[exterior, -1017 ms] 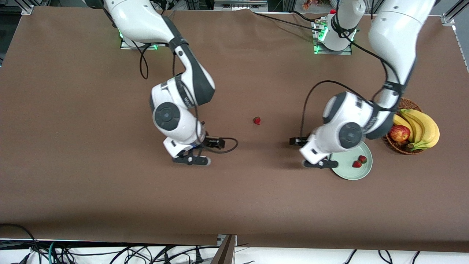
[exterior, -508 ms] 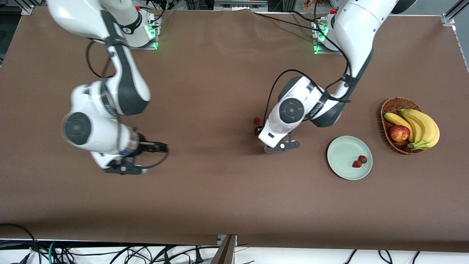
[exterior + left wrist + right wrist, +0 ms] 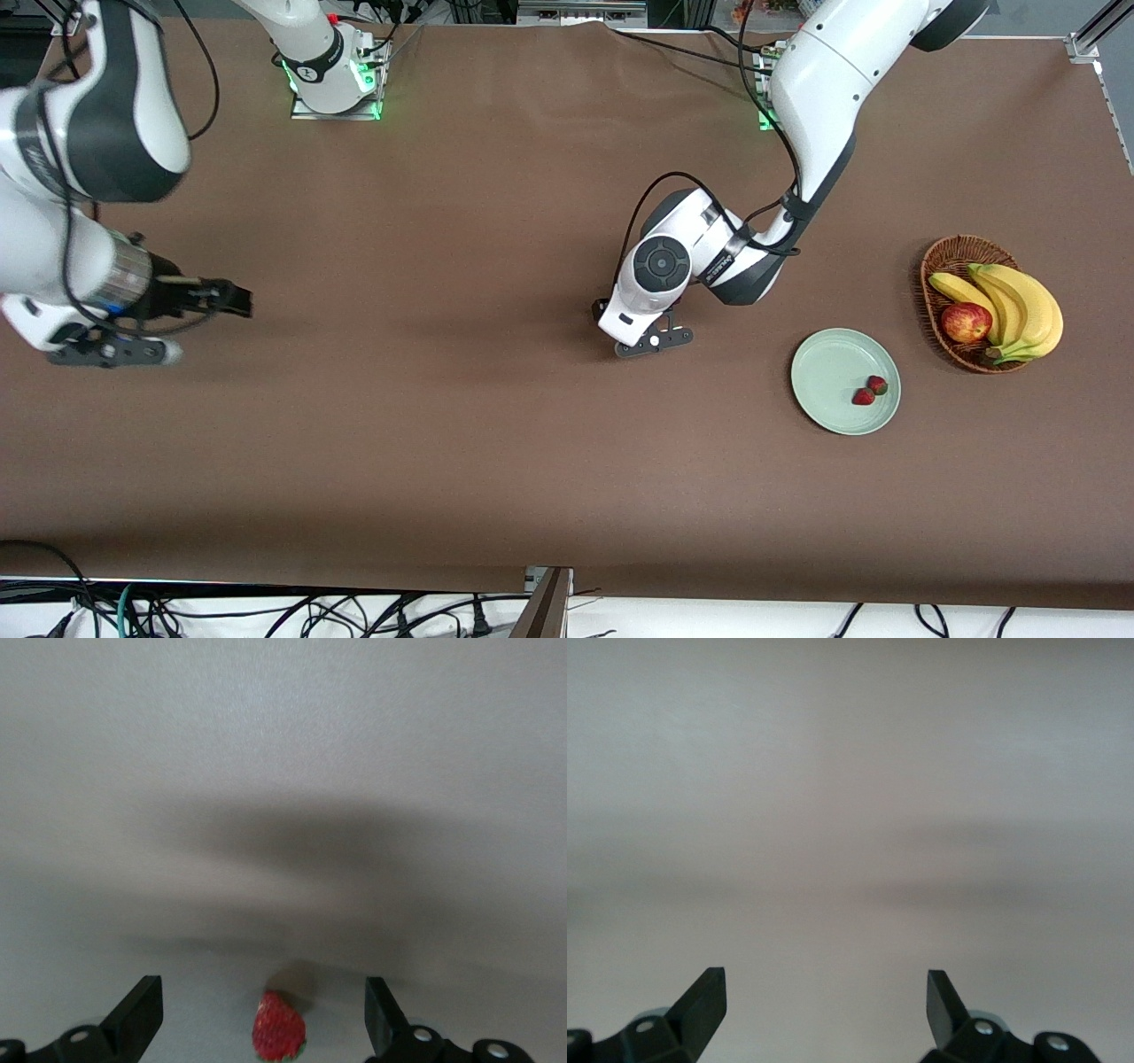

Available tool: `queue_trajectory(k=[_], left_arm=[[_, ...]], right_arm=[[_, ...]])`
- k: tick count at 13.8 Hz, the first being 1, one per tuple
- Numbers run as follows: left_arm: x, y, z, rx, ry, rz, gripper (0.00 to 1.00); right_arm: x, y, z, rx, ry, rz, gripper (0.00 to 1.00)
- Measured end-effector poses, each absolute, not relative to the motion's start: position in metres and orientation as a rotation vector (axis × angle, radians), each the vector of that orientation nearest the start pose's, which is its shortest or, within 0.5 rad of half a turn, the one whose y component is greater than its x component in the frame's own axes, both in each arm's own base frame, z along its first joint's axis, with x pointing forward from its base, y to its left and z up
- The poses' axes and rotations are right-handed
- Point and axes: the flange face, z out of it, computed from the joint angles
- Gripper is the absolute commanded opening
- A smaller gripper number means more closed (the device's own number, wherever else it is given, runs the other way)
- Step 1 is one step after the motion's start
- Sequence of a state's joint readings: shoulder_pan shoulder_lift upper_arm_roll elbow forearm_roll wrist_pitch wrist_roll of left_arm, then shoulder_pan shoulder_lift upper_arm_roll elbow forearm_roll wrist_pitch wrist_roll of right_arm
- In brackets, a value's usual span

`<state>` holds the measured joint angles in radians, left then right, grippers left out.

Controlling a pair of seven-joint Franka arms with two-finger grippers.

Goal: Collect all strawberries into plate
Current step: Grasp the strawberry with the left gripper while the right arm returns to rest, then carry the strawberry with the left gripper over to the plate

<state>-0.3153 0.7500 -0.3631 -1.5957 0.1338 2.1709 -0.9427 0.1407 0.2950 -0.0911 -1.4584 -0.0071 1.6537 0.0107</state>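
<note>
A: Where are the strawberries?
B: Two lie on the plate (image 3: 824, 372), beside the basket (image 3: 941, 266) at the left arm's end. One berry (image 3: 279, 1031) sits on the table between the left gripper's (image 3: 262, 1019) spread, empty fingers.
A: And the right gripper (image 3: 111, 353)?
B: Over bare table at the right arm's end, released, holding nothing.

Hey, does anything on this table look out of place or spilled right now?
Nothing is spilled or damaged. One strawberry lies on the bare table, apart from the two strawberries already on the plate. The open left gripper is right over it. The right gripper, also open, is still moving toward its end of the table.
</note>
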Motion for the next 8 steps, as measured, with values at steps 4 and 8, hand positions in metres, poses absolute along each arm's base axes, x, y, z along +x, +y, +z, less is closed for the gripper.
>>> queue_trajectory(k=[4,8], left_arm=[[0.547,-0.402,0.189,-3.11,-0.418,0.31,1.0],[0.527,-0.414,0.177,-3.086,-0.405,0.341,1.0]], right_arm=[[0.615,0.002,0.551,-3.186,-0.049,0.147,1.0],[0.6,0.0,0.571,-3.185,-0.047,0.164,1.0]])
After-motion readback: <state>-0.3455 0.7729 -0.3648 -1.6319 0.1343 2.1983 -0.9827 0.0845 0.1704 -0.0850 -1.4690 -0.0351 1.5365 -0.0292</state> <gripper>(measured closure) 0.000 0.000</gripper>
